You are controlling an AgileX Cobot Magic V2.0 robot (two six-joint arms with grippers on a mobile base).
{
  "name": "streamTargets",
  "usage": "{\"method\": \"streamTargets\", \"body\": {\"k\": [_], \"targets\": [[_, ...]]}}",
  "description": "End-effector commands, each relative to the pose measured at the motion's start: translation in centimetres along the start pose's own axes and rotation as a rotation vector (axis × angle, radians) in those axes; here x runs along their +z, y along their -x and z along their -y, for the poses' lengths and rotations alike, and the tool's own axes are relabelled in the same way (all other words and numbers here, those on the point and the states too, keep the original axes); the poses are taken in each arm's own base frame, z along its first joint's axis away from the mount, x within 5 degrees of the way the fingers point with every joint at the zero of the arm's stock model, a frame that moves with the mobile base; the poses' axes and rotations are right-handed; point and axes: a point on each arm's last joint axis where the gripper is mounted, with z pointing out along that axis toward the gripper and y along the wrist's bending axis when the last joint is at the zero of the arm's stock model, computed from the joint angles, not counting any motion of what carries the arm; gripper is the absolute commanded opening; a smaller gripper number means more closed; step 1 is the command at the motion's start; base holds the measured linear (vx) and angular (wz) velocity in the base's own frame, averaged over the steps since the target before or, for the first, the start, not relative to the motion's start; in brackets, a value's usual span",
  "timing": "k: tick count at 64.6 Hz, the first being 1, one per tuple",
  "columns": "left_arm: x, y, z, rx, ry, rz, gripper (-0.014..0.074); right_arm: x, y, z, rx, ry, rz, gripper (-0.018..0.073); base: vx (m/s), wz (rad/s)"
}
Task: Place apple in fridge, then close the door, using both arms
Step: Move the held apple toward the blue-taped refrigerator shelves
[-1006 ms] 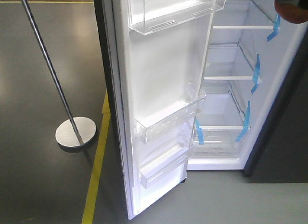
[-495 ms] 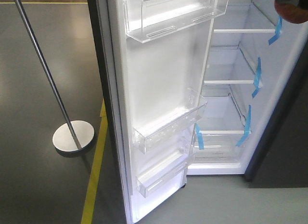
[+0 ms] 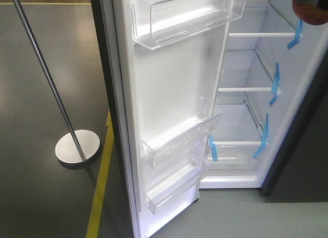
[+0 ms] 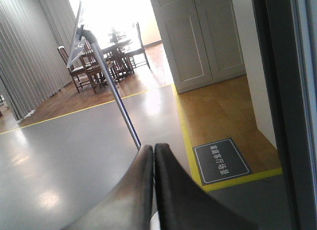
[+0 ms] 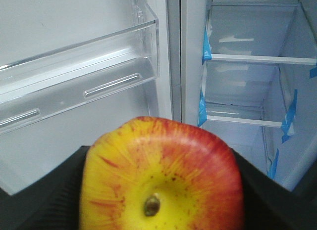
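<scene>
The apple, red with yellow around its stem dimple, fills the bottom of the right wrist view. My right gripper is shut on it, a black finger on each side. In the front view the apple shows dark red in the top right corner, in front of the fridge's upper part. The fridge stands open, white inside, with shelves bearing blue tape strips. Its door is swung wide, with clear bins on the white lining. My left gripper is shut on nothing, left of the door's dark outer edge.
A metal pole on a round base stands on the grey floor left of the door. A yellow floor line runs beside it. A dark grey unit adjoins the fridge on the right. Far behind the pole are chairs and a table.
In the front view the fridge and door have slid slightly down and the pole stand has drifted left. The apple stays in the top right corner.
</scene>
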Motion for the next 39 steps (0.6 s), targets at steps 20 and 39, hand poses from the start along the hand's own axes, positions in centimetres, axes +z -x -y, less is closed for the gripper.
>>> {"method": "streamTargets", "body": {"k": [20,39], "targets": [[-0.15,1.21,-0.25,-0.009,0.017,0.092,-0.0006,-1.78,1.59,-0.21,-0.007,-0.012,0.127,0.0036,0.03,0.00],[-0.15,1.21,-0.25,-0.009,0.017,0.092,-0.0006,-1.78,1.59,-0.21,-0.007,-0.012,0.127,0.0036,0.05,-0.02]]}}
